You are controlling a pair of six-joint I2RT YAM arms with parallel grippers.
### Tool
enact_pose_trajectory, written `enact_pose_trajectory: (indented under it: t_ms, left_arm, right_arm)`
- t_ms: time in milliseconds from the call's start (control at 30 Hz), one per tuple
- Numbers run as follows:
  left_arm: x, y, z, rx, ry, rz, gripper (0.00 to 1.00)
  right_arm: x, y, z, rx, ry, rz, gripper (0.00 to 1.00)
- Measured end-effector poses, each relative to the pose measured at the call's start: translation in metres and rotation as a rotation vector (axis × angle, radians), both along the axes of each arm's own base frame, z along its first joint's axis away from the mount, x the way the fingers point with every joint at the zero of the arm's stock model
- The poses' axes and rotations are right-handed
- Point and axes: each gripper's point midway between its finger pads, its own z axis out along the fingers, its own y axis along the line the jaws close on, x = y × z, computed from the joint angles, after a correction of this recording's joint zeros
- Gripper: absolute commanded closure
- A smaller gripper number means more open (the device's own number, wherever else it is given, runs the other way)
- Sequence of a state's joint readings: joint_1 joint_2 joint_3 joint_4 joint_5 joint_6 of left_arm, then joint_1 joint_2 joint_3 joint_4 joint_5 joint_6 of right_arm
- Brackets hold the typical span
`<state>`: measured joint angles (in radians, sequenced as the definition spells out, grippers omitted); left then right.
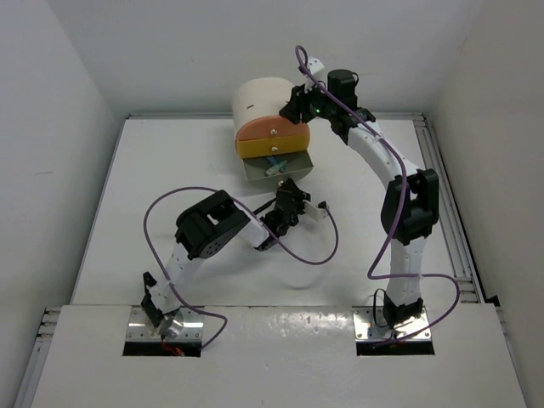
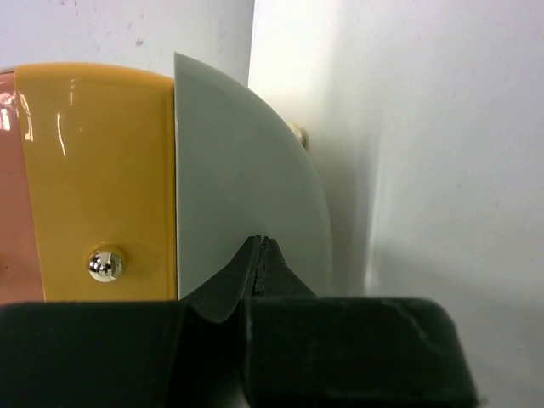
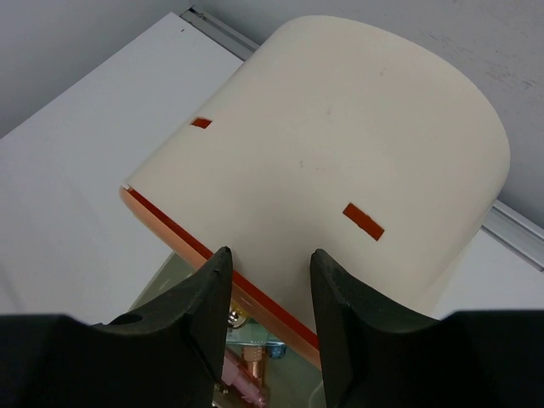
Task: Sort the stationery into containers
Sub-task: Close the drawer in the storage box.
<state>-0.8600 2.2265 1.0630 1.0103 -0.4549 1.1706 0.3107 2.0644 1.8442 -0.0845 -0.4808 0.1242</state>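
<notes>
The cream arch-topped cabinet (image 1: 262, 98) stands at the back of the table. Its peach drawer (image 1: 274, 129) and orange-yellow drawer (image 1: 270, 147) are pushed in. Below them a grey-green drawer (image 1: 277, 167) is pulled out, with a blue piece (image 1: 274, 167) inside. In the right wrist view, pink and copper-coloured stationery (image 3: 252, 374) lies in that drawer. My left gripper (image 1: 293, 192) is shut and empty just in front of the grey-green drawer front (image 2: 246, 178); the left gripper (image 2: 262, 241) shows there too. My right gripper (image 3: 270, 262) is open over the front edge of the cabinet top (image 3: 340, 144), holding nothing.
The orange-yellow drawer (image 2: 98, 178) carries a round metal knob (image 2: 105, 265), and the peach drawer (image 2: 8, 187) lies above it. A metal rail (image 1: 442, 183) runs along the table's right side. A purple cable (image 1: 302, 251) loops over the table by the left arm.
</notes>
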Motion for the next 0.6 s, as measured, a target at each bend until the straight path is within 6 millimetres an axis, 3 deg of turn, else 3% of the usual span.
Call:
enact_pose_trajectory:
  t_ms: [367,600]
  left_arm:
    - [-0.006,0.028,-0.011,0.042,0.038,0.023,1.00]
    - [-0.003,0.031,-0.007,0.043,0.032,0.026,1.00]
  right_arm:
    - [-0.001,0.002,-0.001,0.005,-0.001,0.015,0.67]
    - [-0.001,0.003,-0.001,0.001,-0.004,0.021,0.67]
